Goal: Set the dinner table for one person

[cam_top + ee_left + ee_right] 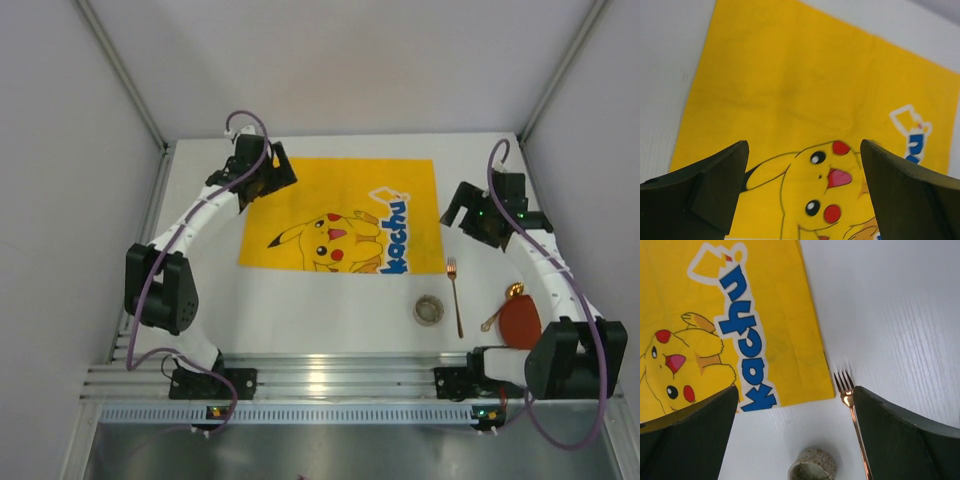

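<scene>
One mat, top view: Pikachu place mat (340,200) on dinner table (300,320), toward far edge.
Cutlery: fork (456,298), spoon (498,310), speckled cup (429,310) staged by near-right corner, unset.
Left wrist: left gripper (804,150) spread, empty, over mat.
Right wrist: right gripper (795,395) spread, empty, likely lining up fork.

Left gripper (804,145) and right gripper (795,388) hover, fingers (715,190) spread wide apart.

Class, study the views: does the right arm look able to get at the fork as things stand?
Probably yes. The open right gripper hangs just beyond the fork, which lies alone on the dinner table, apart from the speckled cup and the spoon; nothing covers it.
</scene>
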Robot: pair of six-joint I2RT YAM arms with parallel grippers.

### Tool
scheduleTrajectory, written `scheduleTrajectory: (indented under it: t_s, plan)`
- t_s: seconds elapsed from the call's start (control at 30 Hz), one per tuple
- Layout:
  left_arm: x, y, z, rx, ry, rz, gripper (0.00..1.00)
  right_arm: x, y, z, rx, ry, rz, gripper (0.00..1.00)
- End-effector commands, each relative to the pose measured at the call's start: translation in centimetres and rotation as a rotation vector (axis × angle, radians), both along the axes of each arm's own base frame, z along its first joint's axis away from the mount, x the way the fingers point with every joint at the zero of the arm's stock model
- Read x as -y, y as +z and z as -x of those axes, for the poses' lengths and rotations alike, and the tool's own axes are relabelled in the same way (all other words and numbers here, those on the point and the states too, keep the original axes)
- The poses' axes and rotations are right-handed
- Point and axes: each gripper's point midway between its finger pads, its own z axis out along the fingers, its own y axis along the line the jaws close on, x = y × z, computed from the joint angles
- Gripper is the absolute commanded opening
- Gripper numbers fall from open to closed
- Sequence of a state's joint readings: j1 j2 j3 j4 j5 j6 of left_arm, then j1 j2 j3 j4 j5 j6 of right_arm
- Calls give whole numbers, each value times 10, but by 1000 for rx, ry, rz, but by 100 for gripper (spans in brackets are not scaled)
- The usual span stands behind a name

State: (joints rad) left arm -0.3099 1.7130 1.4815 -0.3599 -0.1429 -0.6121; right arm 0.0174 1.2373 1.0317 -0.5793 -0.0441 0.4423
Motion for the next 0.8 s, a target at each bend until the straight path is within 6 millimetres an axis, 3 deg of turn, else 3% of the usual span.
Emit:
scheduleTrajectory:
  t_s: [0.0,0.17,0.27,0.33,0.53,0.67,0.77]
  plan:
    - [-17,-19,36,-67,-34,-81,98,-8,-48,34,-203,20,-53,97]
    - [5,-51,76,-217,-180,-82,99,-10,-55,63,-298,60,-47,94]
    - [7,-64,86,-246,-197,-66,97,-18,-56,80,-318,110,-38,91]
    - [13,-68,89,-256,-227,-44,95,-21,-64,97,-357,124,-40,90]
    - [15,-74,89,-270,-245,-56,93,-46,-64,113,-410,174,-68,81]
    - [13,-79,89,-287,-246,-73,92,-57,-70,122,-446,170,-61,63]
    - [12,-80,90,-290,-241,-73,92,-58,-70,125,-444,170,-43,59]
